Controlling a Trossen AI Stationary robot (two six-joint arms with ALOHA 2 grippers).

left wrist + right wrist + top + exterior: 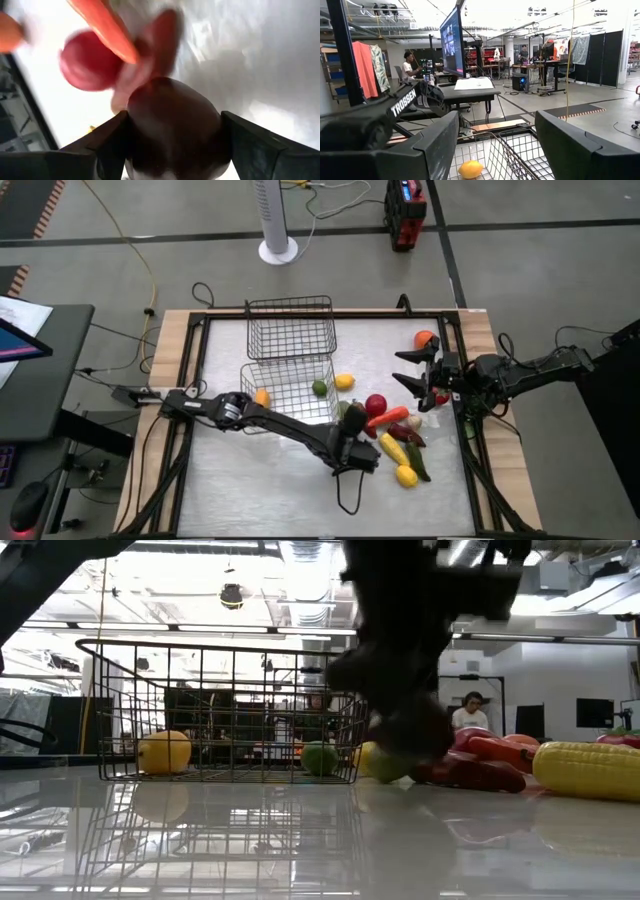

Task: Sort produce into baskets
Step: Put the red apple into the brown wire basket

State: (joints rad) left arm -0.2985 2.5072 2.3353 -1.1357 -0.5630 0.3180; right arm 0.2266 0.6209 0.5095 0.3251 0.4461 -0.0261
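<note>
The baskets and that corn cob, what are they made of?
The baskets look like thin grey metal wire: an open, see-through grid with a dull sheen. The corn cob looks like moulded plastic, probably a toy: even kernels and a smooth, slightly glossy yellow skin.

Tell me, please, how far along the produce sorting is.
Early. Done: one yellow fruit and one green one lie in the near basket. In hand: the left gripper straddles a dark round piece. Left: the carrot, corn and others lie loose; right gripper waits open.
</note>
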